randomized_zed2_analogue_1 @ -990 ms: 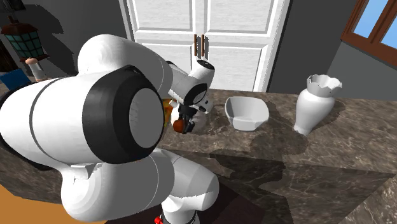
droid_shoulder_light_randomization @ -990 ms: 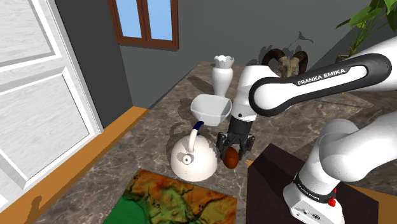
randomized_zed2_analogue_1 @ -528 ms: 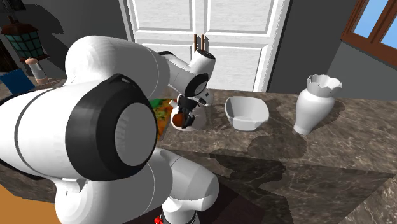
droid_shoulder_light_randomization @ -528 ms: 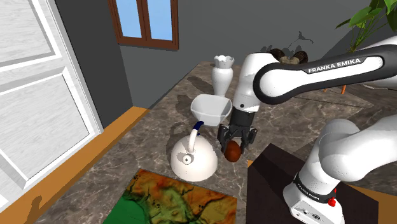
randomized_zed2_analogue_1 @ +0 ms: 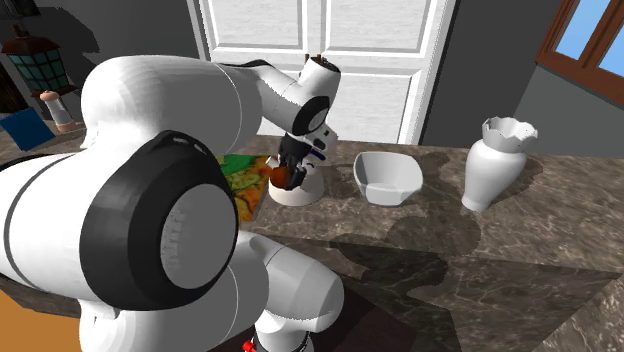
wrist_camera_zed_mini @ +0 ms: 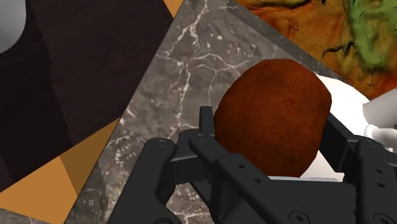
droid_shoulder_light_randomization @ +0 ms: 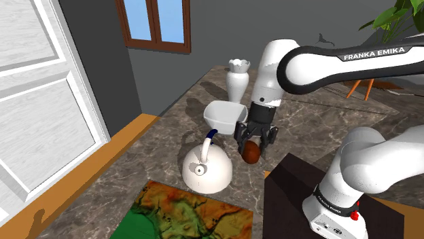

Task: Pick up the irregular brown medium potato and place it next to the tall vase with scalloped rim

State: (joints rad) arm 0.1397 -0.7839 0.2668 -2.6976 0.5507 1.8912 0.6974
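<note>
Nearest is the stand (droid_shoulder_light_randomization: 299, 193), a dark box at the table's near end. Next to it lies a flat mat (droid_shoulder_light_randomization: 183, 210) printed in green and orange blotches, kinda like a relief map. Just past that is a squat white kettle (droid_shoulder_light_randomization: 206, 168), a smooth dome with a blue handle.

The tool (droid_shoulder_light_randomization: 253, 140) hangs right beside the kettle, over the bare strip of table (droid_shoulder_light_randomization: 170, 132) between kettle and stand. Its black fingers are clamped on the potato (droid_shoulder_light_randomization: 251, 154) from both sides, so the potato is up in the air and not touching the table. My guess is it's held that high so it can pass the kettle and bowl without bumping them.

In the wrist view the potato is a lumpy reddish-brown egg shape with a matte, rough-looking skin. The table is dark stone with pale veins and looks like marble.

Further along, mid-table, sits a white bowl (droid_shoulder_light_randomization: 226, 115), squarish with rounded corners. At the table's far edge stands the vase (droid_shoulder_light_randomization: 238, 78): white, tall, narrow neck, wavy scalloped rim. I'd say the bowl sits roughly on the straight line there.
</note>
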